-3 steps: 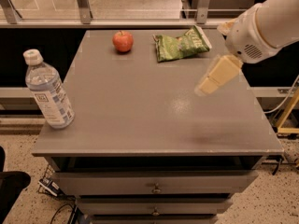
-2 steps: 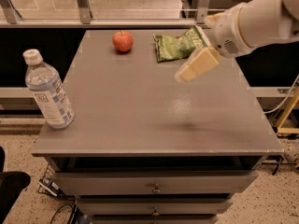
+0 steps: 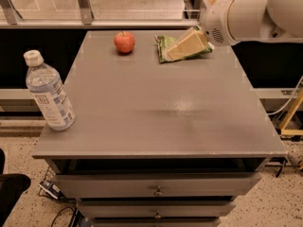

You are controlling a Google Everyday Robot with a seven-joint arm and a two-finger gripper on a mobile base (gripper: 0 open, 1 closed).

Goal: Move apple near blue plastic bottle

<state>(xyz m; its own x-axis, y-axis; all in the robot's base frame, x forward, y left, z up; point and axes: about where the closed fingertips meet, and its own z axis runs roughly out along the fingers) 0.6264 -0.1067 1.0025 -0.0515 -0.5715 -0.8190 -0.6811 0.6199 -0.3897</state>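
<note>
I held gripper (image 3: 183, 48) high over middle of table; grip state: open. Apple (image 3: 124, 42) lay apart, left of gripper. Bottle (image 3: 49, 92) stood at near-left corner, well apart from apple.

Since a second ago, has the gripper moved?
Yes. The gripper has swung left and toward the far edge of the table; it now hangs high over the middle of the table, right of the apple.
</note>
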